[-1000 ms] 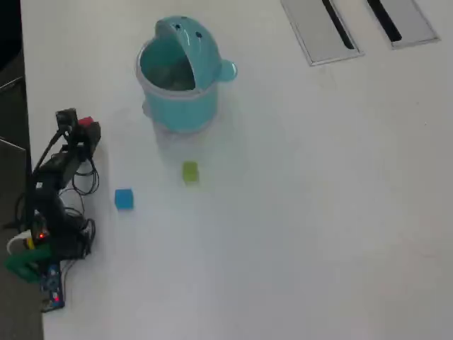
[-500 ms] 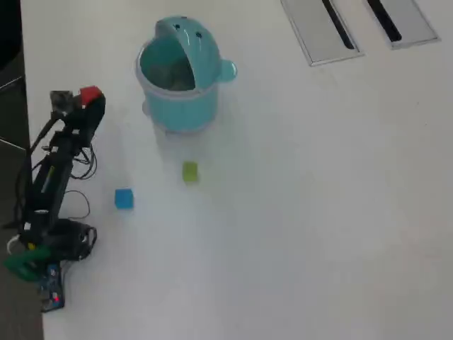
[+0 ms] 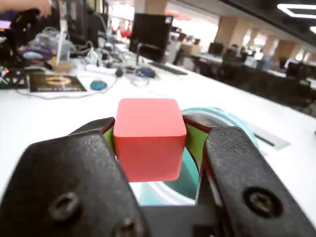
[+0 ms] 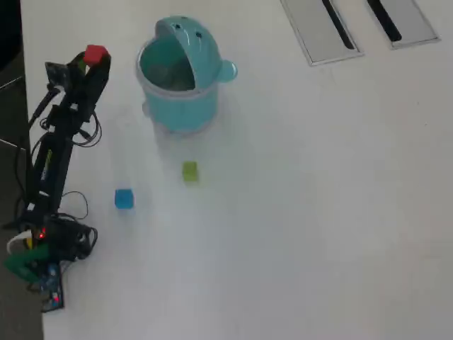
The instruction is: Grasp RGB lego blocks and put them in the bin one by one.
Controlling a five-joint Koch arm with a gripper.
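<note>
We have the red block [image 3: 147, 138] clamped between the two jaws of the gripper [image 3: 150, 143], the black fingers pressing its left and right faces squarely, as the wrist view shows. In the overhead view the gripper [image 4: 94, 58] hangs raised to the left of the bin [image 4: 180, 106], not yet over its open mouth; the red block [image 4: 95, 54] shows as a small bright spot at the arm's tip. The blue block [image 4: 124, 198] and the yellow-green block [image 4: 190, 171] lie on the white counter [image 4: 318, 212] below the bin, apart from each other and from it. We judge these blocks to be light, rigid plastic with smooth, somewhat slick faces, so a firm pinch on two opposite flat sides, centred as we have it, should keep one from twisting or slipping out. In the wrist view the teal rim of the bin [image 3: 237, 123] shows behind and below the block. The bin's domed lid sits tilted toward the back, leaving the front of the opening clear, and that, we think, is where the block should be released.
</note>
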